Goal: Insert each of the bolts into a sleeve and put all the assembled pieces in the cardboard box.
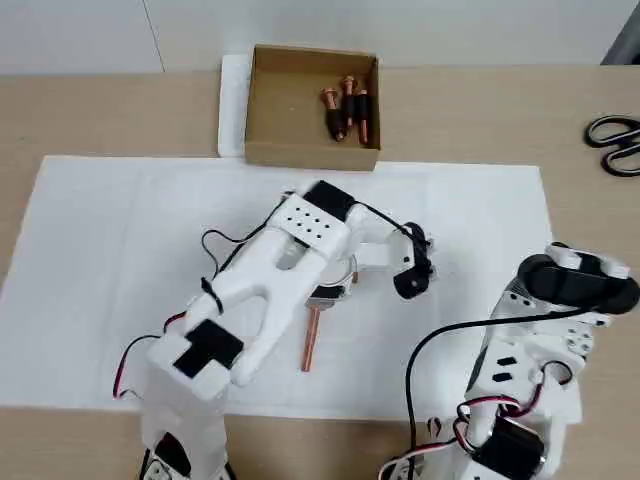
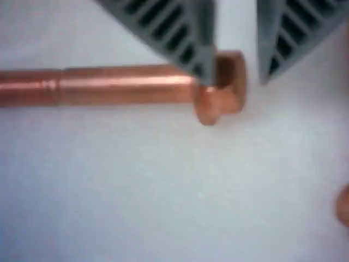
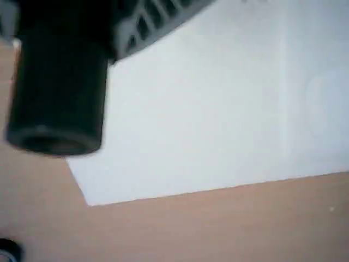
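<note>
A copper-coloured metal bolt with a six-sided head (image 1: 310, 342) lies flat on the large white paper sheet (image 1: 100, 250), a little below the centre of the high view. Its head points toward the top of the frame. The left gripper (image 1: 328, 290) stands directly over this head. In the left wrist view its two grey ribbed fingers (image 2: 180, 33) are spread apart, one on each side of the head. One finger is across the shank just behind the head, and the other is apart from it, with white paper visible between, so this claw is open and grips nothing.

In the upper centre, the brown cardboard box (image 1: 310, 155) sits at the far edge of the paper. A few copper bolts with dark sleeves (image 1: 345, 110) lie close together inside it.

The right arm (image 1: 540, 340) is folded at the lower right corner, well apart from the bolt. Whether the right gripper (image 1: 575, 280) is open or closed, I cannot tell.

Black-handled scissors (image 1: 615, 140) lie on the light wooden table (image 1: 100, 110) at the right edge.
</note>
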